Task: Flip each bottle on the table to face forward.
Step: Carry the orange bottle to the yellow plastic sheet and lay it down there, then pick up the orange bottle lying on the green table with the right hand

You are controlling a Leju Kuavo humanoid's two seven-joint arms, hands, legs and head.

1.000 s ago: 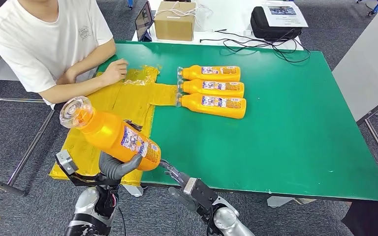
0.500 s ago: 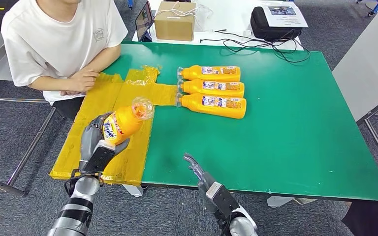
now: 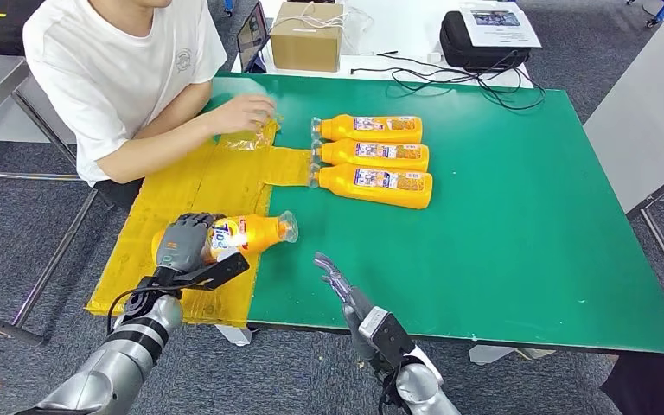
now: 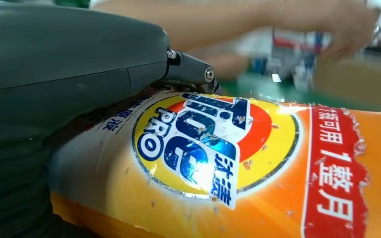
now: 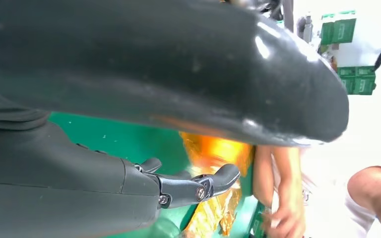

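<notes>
From the head view, the left hand (image 3: 186,245) wraps its fingers around the base end of an orange bottle (image 3: 255,233), which is held on its side above the yellow sheet (image 3: 181,186) at the near left of the green counter (image 3: 501,233), clear cap pointing right; the hand hides the bottle's bottom. The right hand (image 3: 339,281) hovers over the near counter edge, fingers released and holding nothing. Three more orange bottles (image 3: 372,156) lie side by side farther back. A person's hand (image 3: 246,112) touches crinkled clear wrap, too glary to make out.

The left wrist view shows the bottle's label close up, its ends cut off.

In the right wrist view the thick thumb (image 5: 178,64) blocks most of the scene.
</notes>
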